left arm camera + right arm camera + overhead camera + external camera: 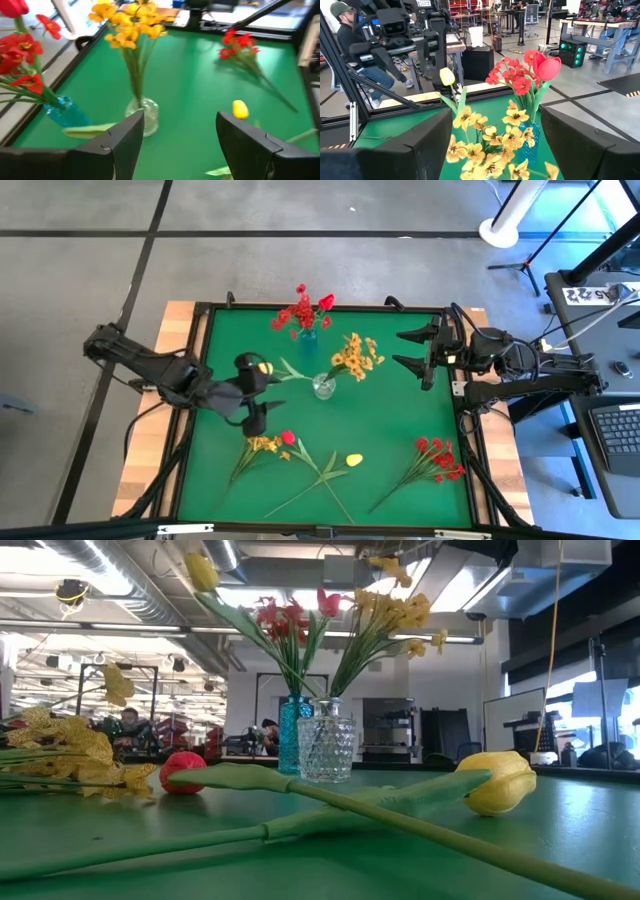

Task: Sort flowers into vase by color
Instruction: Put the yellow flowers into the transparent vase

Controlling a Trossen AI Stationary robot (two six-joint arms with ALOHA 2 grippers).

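Partly readable lettering shows on a robot arm: the left gripper (256,392) hovers jaws wide beside the clear vase (324,386) holding yellow flowers (357,357), the right gripper (418,347) waits jaws wide, and loose sprigs (436,458) lie on the green desk (390,420).

A robotics lab or workshop: exposed ceiling ducts (150,600) and strip lights overhead, rows of workbenches (600,25) crowded with equipment, a concrete floor (80,270) taped with black lines, a seated person (357,55) beyond the green-topped bench (400,415) (camera tripods stand nearby)
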